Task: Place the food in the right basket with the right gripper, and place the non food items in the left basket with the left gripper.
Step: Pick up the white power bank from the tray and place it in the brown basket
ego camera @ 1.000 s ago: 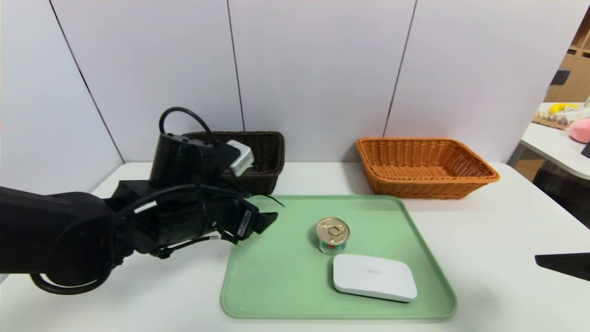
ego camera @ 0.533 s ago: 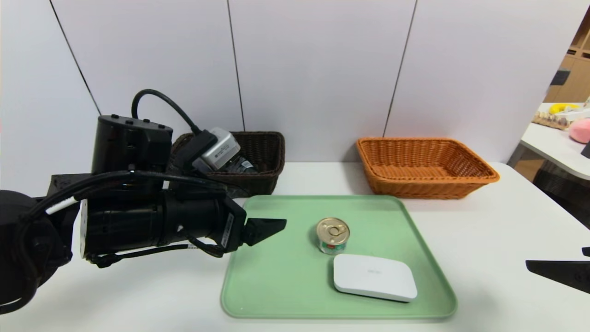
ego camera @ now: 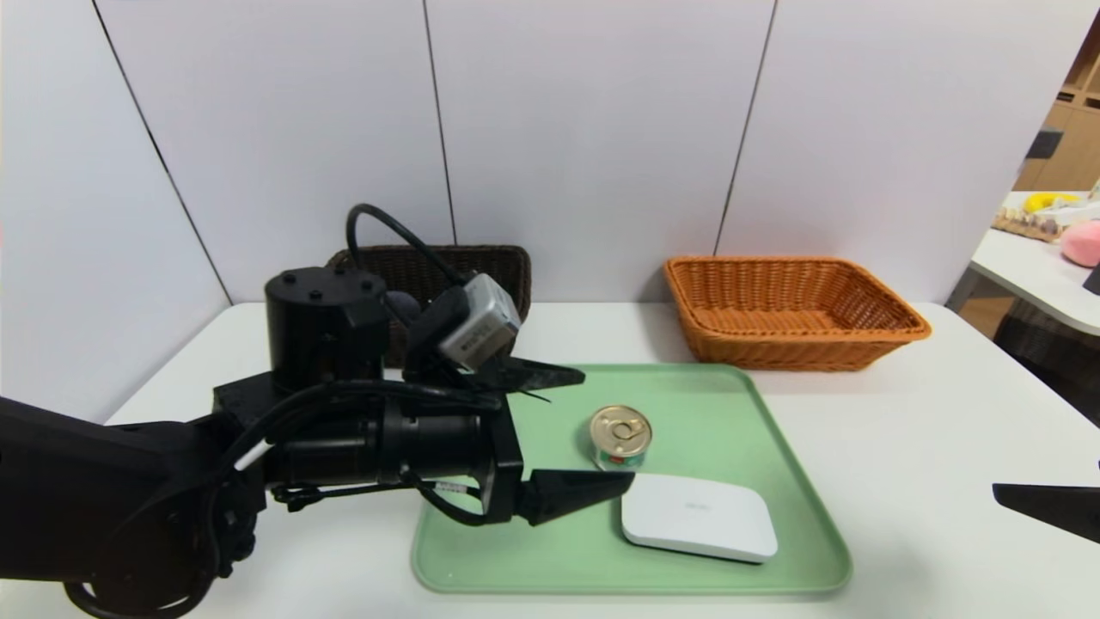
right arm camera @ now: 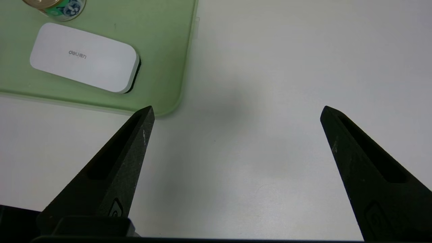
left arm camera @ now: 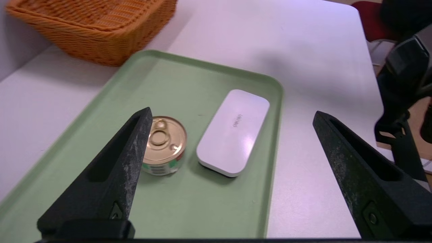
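On the green tray [ego camera: 481, 567], in the head view, the white box [ego camera: 698, 517] is seen beside the tin can [ego camera: 620, 439], with a small gap between them. The left gripper [ego camera: 601, 430] is spread wide, nothing held. From the left wrist view, the can could be knocked when the box is grasped. In the right wrist view, the right gripper [right arm camera: 236, 113] is held open and empty, well apart.

The head camera looks forward and down over the white table [ego camera: 902, 430]. The left wrist camera faces the green tray [left arm camera: 209, 74] closely from above; the right wrist camera sees its corner at upper left, probably from somewhat nearer. All share the tray.
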